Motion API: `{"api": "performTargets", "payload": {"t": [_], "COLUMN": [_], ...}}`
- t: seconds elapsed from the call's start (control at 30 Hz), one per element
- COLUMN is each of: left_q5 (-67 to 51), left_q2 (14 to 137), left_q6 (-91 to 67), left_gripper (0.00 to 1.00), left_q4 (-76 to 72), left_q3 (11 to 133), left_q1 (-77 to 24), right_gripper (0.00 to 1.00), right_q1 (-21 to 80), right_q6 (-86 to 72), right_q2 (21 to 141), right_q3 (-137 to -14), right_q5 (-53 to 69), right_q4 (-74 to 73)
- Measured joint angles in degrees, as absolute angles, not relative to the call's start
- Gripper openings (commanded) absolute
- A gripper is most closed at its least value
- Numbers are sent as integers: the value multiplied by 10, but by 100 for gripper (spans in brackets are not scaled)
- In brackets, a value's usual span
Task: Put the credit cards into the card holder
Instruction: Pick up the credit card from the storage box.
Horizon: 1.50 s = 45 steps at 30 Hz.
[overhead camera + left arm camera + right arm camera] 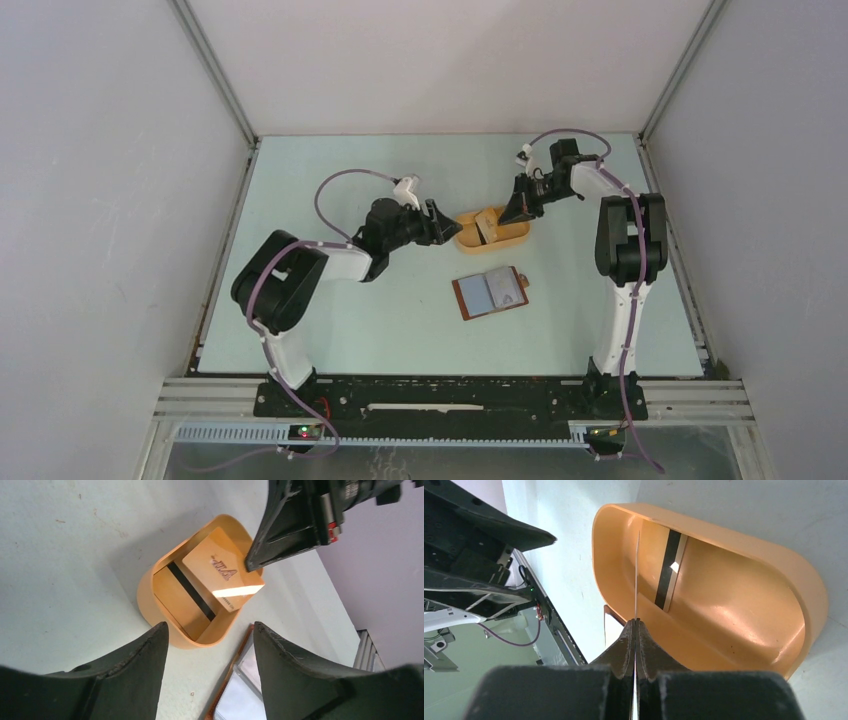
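My right gripper (635,622) is shut on one credit card (637,565), seen edge-on and held upright over the orange-yellow oval tray (744,630). In the left wrist view that card (220,572) tilts up out of the tray (150,600), pinched at its upper corner by the right fingers (280,530). A second credit card (182,595) with a dark stripe lies flat inside the tray. My left gripper (210,645) is open and empty, close to the tray's left side (437,222). The card holder (490,293) lies open on the table in front of the tray.
The tray (495,238) sits mid-table between the two grippers, with the right gripper (515,212) above it. The left arm (474,535) shows beyond the tray in the right wrist view. White walls enclose the table on three sides.
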State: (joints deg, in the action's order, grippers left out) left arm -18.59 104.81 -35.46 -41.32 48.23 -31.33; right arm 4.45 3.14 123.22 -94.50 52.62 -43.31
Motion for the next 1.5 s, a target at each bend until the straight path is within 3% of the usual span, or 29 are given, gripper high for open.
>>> {"api": "performTargets", "payload": {"t": [0.23, 0.53, 0.83, 1.07, 1.17, 1.33, 1.37, 1.4, 1.47, 1.5], "left_q5": [-196, -183, -160, -146, -140, -137, -137, -137, -138, -138], "left_q2": [1023, 1023, 1038, 1047, 1052, 1062, 1062, 1062, 1062, 1062], "left_q6": [-404, -564, -650, -681, -691, -707, -707, -707, -705, -708], "left_gripper": [70, 71, 70, 64, 56, 34, 25, 7, 0, 0], "left_q4": [-501, -674, -760, -776, -783, -785, -786, -787, -788, -791], "left_q3": [437, 341, 342, 364, 375, 385, 385, 385, 385, 385], "left_q1": [-314, -337, -374, -404, -405, -406, -406, -406, -406, -406], "right_gripper": [0, 0, 0, 0, 0, 0, 0, 0, 1, 10], "right_q1": [36, 28, 27, 27, 30, 39, 40, 43, 47, 49], "right_q6": [36, 25, -4, -41, -51, -59, -60, -60, -59, -56], "right_q2": [1210, 1062, 1008, 964, 951, 948, 948, 948, 948, 947], "right_q3": [-910, -806, -734, -695, -694, -693, -693, -693, -693, -692], "right_q5": [539, 610, 671, 705, 718, 728, 730, 731, 734, 732], "right_q4": [-430, -402, -362, -322, -307, -297, -297, -297, -297, -298]}}
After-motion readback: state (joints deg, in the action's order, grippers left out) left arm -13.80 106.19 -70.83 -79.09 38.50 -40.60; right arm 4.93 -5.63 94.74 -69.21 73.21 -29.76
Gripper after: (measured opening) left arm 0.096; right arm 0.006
